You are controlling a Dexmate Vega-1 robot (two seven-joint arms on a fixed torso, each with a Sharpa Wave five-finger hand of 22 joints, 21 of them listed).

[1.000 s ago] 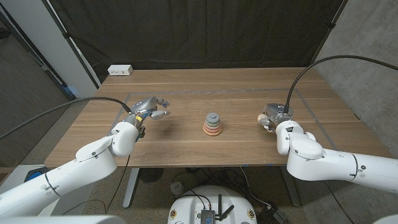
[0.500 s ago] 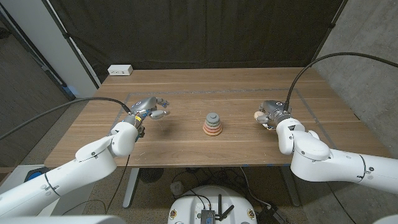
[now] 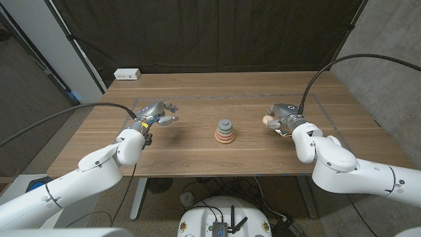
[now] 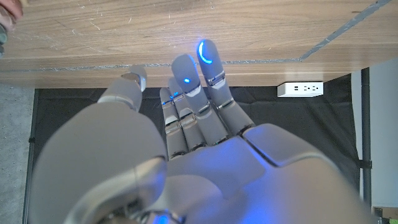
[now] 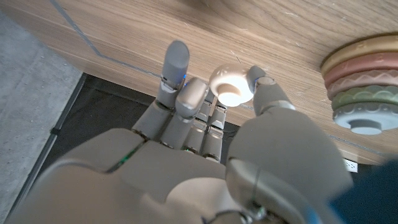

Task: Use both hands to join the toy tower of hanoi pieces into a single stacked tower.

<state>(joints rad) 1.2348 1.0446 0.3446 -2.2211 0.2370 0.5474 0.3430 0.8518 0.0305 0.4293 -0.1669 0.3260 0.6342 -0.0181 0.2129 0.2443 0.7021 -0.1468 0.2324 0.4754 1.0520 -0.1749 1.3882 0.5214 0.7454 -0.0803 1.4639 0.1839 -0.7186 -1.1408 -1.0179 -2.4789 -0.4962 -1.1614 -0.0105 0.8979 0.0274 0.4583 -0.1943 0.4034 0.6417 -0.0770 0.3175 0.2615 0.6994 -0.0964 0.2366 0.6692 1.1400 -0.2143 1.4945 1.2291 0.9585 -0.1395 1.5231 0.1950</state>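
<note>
Wood-grain brown, the bench carries a small stacked tower of round toy rings near its middle: a yellow ring at the bottom, then pinkish, green and grey-blue rings narrowing upward. In the right wrist view the same stack shows its scalloped ring edges and a pale grey disc at the narrow end.

The right hand hangs over the bench to the right of the tower, apart from it. It pinches a small cream-white rounded piece between its thumb and a finger, the other fingers reaching past it. In the head view that piece shows as a pale spot at the side of the hand nearest the tower.

The left hand is on the other side, well apart from the tower, above the bench surface with a shadow beneath it. Its fingers are stretched out side by side, with the thumb set off to one side, and nothing is between them; blue lights glow on the fingertips.

A thin grey tape line marks a rectangle on the bench top. A white power strip lies at the far left corner of the bench, before a black curtain.
</note>
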